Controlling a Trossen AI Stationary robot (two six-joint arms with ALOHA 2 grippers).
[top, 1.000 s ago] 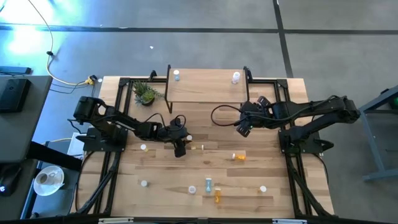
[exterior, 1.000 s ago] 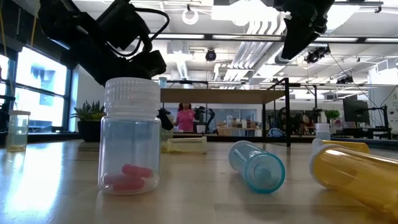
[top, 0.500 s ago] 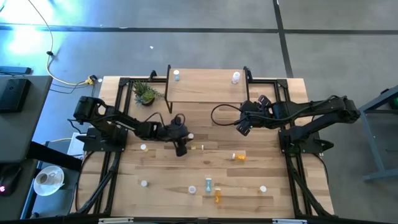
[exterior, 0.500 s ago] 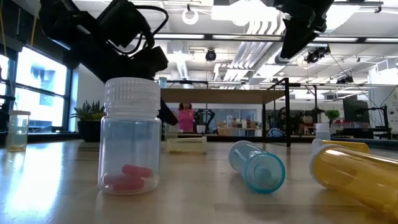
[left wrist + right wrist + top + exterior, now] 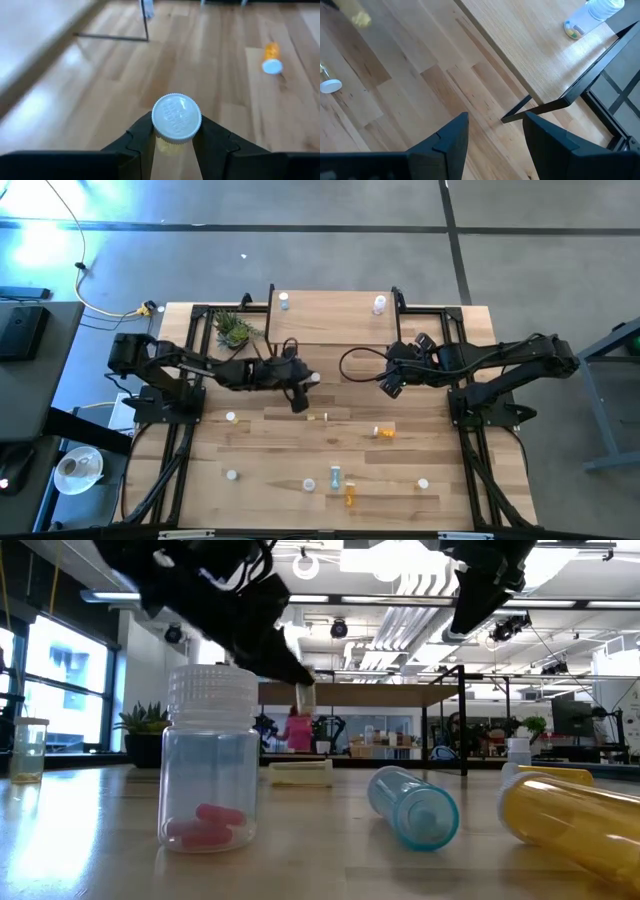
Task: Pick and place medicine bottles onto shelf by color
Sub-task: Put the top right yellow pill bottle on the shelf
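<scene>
A green potted plant (image 5: 233,330) sits near the tabletop's (image 5: 260,480) back-left corner; perhaps 1 person (image 5: 297,729) stands beyond.

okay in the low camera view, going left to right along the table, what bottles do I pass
Small clear bottle at the far left edge → big clear bottle with pink pills, upright → pale blue bottle on its side → yellow bottle on its side.

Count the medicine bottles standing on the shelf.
2. One bottle stands at the left end of the shelf, the other at its right end. The high view shows the whole top, so none seems hidden. The yellow bottle in the left gripper is not counted.
</scene>
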